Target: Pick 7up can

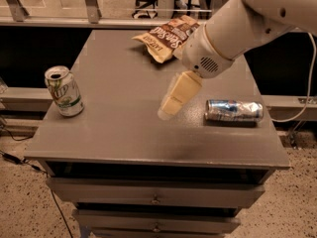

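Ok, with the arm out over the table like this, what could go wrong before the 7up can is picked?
1. The 7up can stands upright near the table's left edge; a sideways nudge from the tool, now mid-table to its right, could tip it off.
2. The tool hangs much closer to the silver and blue can lying on its side, so a wrong grab is possible.
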`<action>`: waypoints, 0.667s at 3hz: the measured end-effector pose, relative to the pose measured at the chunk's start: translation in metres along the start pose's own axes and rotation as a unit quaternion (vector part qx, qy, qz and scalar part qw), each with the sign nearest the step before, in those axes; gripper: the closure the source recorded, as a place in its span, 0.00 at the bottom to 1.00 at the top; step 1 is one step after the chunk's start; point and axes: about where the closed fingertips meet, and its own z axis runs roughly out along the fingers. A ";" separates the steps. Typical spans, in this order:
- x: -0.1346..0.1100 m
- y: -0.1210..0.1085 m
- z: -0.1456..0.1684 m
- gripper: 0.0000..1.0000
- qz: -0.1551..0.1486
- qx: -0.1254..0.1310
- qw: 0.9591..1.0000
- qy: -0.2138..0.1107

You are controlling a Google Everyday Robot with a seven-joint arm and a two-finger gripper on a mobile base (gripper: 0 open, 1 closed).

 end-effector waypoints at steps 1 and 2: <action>-0.005 0.001 0.003 0.00 0.004 0.000 1.000 -0.022; -0.040 0.001 0.044 0.00 0.004 -0.013 0.994 -0.105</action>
